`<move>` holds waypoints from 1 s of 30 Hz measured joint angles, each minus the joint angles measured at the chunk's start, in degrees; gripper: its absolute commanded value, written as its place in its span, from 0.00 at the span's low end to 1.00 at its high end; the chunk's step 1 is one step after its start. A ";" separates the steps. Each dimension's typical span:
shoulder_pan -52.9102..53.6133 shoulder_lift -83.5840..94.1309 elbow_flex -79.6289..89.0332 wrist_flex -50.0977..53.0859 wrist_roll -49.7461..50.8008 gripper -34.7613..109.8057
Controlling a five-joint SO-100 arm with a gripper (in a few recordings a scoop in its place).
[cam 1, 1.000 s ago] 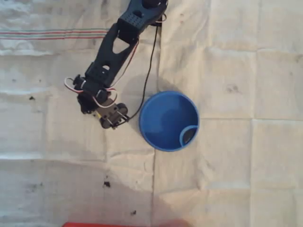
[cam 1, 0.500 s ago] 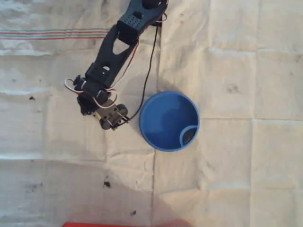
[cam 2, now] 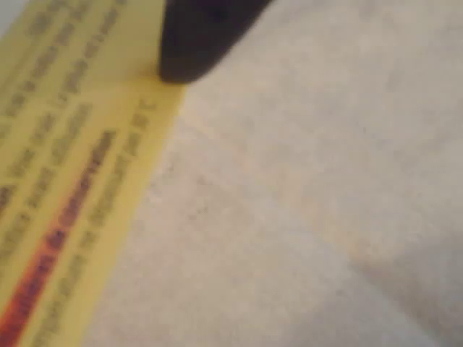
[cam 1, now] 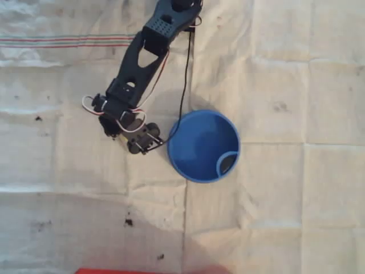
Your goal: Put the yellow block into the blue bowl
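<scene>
The blue bowl stands upright on the cloth at the middle of the overhead view, with a lighter ring mark on its inner wall. My gripper hangs just left of the bowl's rim, pointing down. In the wrist view the yellow block fills the left side, very close and blurred, with printed text along it. A black fingertip presses on its top end, so the gripper is shut on the block. From overhead the block is hidden under the gripper.
A creased white cloth covers the table, with red stripes at the top left. A black cable runs from the arm down to the bowl's left rim. A red object lies at the bottom edge.
The gripper has shifted a little to the right, closer to the bowl's left rim. The bowl has not moved.
</scene>
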 measured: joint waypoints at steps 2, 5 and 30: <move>0.00 0.00 0.00 0.00 0.00 0.38; 0.09 0.00 0.00 0.00 0.00 0.38; 3.78 0.00 0.18 0.00 0.00 0.36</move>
